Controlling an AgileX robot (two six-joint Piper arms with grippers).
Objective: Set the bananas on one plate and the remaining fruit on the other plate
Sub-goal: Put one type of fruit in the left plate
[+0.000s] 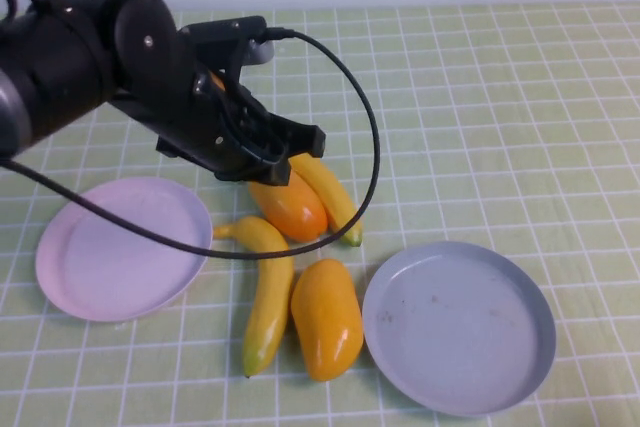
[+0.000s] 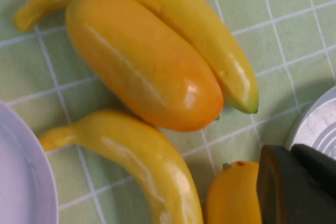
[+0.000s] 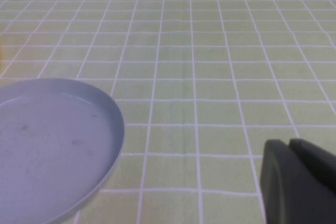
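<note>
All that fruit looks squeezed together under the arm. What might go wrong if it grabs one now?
The left gripper hovers over the reddish mango, which touches the far banana; closing there may nudge or pinch both. The near banana and second mango lie side by side, so lifting one could roll the other. The arm's cable loops low over the fruit and might snag. The right gripper waits beside the grey-blue plate.
</note>
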